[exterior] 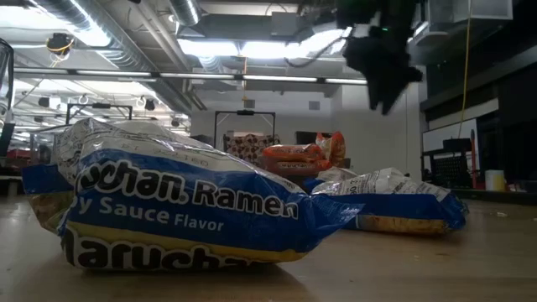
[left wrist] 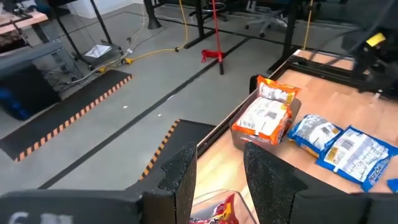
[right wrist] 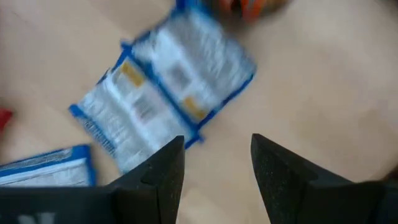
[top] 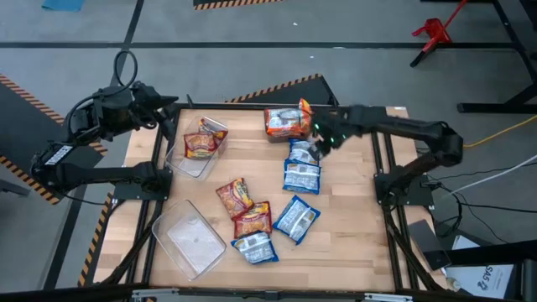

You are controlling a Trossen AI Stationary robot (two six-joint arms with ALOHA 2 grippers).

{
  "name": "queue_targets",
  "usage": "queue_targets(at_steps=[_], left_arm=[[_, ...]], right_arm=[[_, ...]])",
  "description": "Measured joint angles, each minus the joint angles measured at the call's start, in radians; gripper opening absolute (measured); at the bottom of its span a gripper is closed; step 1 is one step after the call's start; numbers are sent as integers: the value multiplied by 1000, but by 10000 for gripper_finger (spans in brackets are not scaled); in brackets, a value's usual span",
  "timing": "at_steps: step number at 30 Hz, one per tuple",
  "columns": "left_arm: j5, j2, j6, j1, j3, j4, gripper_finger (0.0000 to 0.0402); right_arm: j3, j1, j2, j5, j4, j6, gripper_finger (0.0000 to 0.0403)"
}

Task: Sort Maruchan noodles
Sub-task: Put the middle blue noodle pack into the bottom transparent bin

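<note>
Right gripper (top: pixel 321 141): hovers above centre of the high view, over two blue packets (top: pixel 302 168); fingers spread, empty, seemingly poised to pick one.
Left gripper (top: pixel 168 111): upper left, beyond the table's far-left corner, parted and empty, waiting.
Sorted so far: red-orange packets in the clear bin (top: pixel 180 158) left of centre; orange packets (top: pixel 287 122) piled at top centre, possibly in a bin, hard to tell.
Loose noodles (top: pixel 252 220): mixed colours, lower centre; second bin (top: pixel 191 241) empty.
Surface: pale wooden table (top: pixel 352 226).
Room: grey floor, striped hazard tape.
</note>
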Motion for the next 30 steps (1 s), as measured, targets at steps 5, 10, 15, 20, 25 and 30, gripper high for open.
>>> queue_targets(at_steps=[5,10,15,20,25,30], left_arm=[[48,0,41,0,0,1,127],[51,0,47,0,0,1,127],[51,0,54,0,0,1,127],[50,0,67,0,0,1,127],[51,0,66,0,0,1,127],[51,0,65,0,0,1,127]], right_arm=[[-277,87,-127,-76,217,315,204],[-509,178,-161,-94,496,571,276],[-664,223,-132,-27,775,743,330],[-708,244,-72,35,866,796,342],[-706,263,-7,49,981,749,323],[-707,263,28,36,1099,746,251]])
